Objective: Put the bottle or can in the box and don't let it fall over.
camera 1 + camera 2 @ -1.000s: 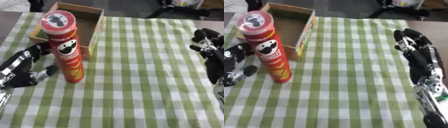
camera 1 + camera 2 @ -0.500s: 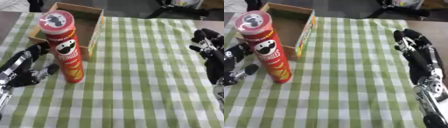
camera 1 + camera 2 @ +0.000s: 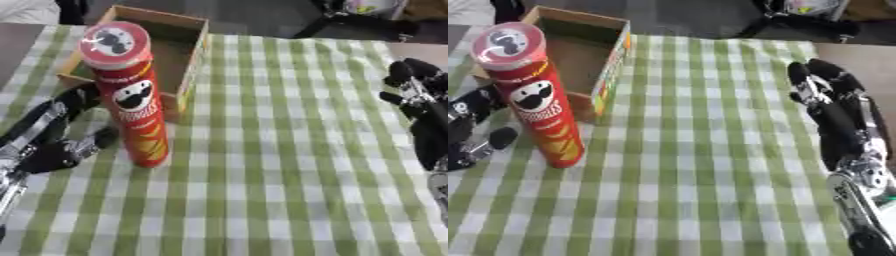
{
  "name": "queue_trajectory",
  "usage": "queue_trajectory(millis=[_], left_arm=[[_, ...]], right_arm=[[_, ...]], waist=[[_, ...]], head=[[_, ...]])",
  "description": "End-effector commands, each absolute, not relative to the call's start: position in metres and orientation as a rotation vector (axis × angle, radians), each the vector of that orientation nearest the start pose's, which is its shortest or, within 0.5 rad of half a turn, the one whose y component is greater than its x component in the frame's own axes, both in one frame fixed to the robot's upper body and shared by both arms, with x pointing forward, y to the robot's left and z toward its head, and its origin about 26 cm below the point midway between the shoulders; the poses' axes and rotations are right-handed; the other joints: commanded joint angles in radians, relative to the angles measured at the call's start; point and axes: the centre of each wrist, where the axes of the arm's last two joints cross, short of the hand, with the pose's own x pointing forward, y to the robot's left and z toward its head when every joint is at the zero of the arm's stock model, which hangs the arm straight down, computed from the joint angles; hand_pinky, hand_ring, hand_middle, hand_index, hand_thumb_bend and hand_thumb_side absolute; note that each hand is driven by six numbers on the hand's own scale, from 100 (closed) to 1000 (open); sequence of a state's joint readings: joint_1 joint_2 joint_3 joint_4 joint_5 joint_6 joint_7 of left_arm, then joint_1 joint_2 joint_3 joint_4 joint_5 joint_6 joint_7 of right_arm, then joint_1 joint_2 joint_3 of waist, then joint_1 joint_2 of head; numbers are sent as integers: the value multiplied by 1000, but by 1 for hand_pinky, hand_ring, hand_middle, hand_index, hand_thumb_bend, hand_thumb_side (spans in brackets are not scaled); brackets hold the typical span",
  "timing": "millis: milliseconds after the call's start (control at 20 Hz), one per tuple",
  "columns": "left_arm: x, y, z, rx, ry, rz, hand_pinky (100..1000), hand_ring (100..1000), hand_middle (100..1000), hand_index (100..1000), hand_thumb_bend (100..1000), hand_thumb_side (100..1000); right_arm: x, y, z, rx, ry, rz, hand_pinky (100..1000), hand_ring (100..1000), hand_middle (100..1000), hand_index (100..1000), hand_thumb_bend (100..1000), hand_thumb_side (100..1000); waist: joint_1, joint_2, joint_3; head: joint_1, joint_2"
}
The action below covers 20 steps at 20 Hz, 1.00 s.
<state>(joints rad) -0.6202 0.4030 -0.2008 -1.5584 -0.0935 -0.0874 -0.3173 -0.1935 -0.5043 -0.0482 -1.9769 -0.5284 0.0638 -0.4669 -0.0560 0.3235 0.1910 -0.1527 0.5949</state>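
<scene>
A tall red Pringles can (image 3: 133,107) with a clear lid stands upright on the green checked cloth, just in front of the open cardboard box (image 3: 195,50). My left hand (image 3: 54,134) sits at the can's left side, open, with fingers behind the can and the thumb near its lower part; whether it touches the can I cannot tell. My right hand (image 3: 830,107) hovers open at the right edge of the table, fingers pointing away, far from the can.
The green and white checked cloth (image 3: 289,170) covers the table. A dark floor and a chair base (image 3: 350,17) lie beyond the far edge. The box sits at the far left corner of the cloth.
My left hand has drawn a little closer to the can, its thumb nearing the can's lower part. The can and the right hand have not moved.
</scene>
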Motion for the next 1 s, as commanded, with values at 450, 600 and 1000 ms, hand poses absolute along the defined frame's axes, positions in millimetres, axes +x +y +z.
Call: queue_trajectory(millis=[450, 600, 1000], left_arm=[[390, 218, 203, 58, -2045, -1083, 1000, 1000, 914, 962, 528, 503], [391, 216, 203, 49, -2040, -1088, 1000, 1000, 912, 962, 526, 491], [392, 216, 201, 58, -2038, -1071, 1000, 1000, 891, 937, 555, 584]], right_arm=[[288, -309, 197, -79, -2064, -279, 728, 770, 761, 735, 513, 299], [288, -309, 197, -79, -2063, -281, 729, 770, 761, 735, 514, 300], [288, -309, 196, -75, -2059, -280, 729, 769, 760, 734, 515, 293]], waist=[[1, -14, -3], [1, -14, -4], [-1, -13, -3]], head=[[5, -17], [6, -19], [7, -20]])
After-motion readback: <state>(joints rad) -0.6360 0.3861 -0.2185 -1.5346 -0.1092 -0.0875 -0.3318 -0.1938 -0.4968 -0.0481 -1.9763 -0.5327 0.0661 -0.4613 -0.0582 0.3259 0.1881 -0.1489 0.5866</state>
